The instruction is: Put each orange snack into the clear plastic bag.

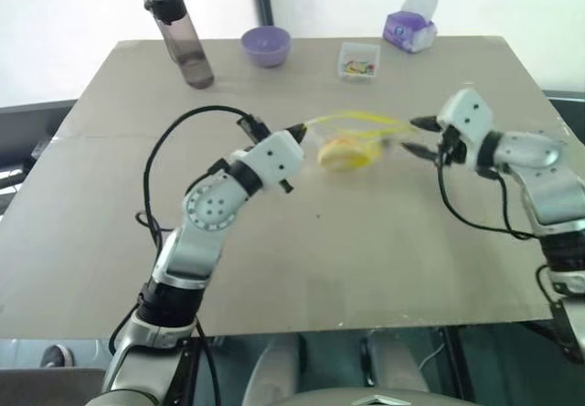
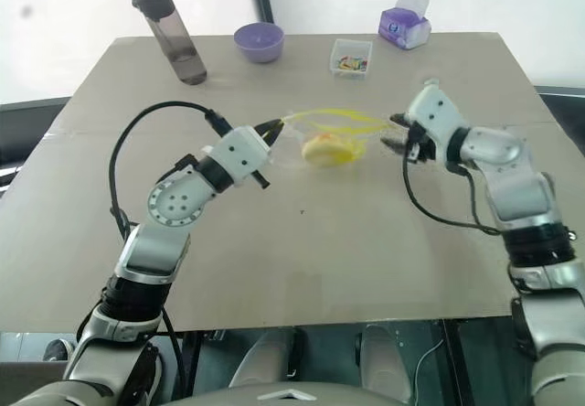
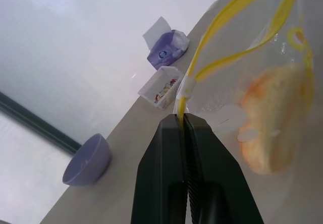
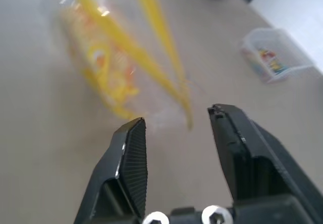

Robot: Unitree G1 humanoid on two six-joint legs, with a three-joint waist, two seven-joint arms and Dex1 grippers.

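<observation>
One orange snack (image 1: 343,154) sits inside your clear plastic bag (image 1: 352,141) (left gripper (image 3: 182,119) pinching its yellow edge), right gripper (image 4: 176,123) released just beside the bag.

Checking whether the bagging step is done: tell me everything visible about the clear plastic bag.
The clear plastic bag is thin, crinkly and transparent, with a yellow zip strip along its gaping mouth. It hangs above the table, held up at one end of the strip by the shut left gripper. The orange snack sits inside, weighing down its bottom. The right gripper stands open just off the other end, not touching it.
</observation>
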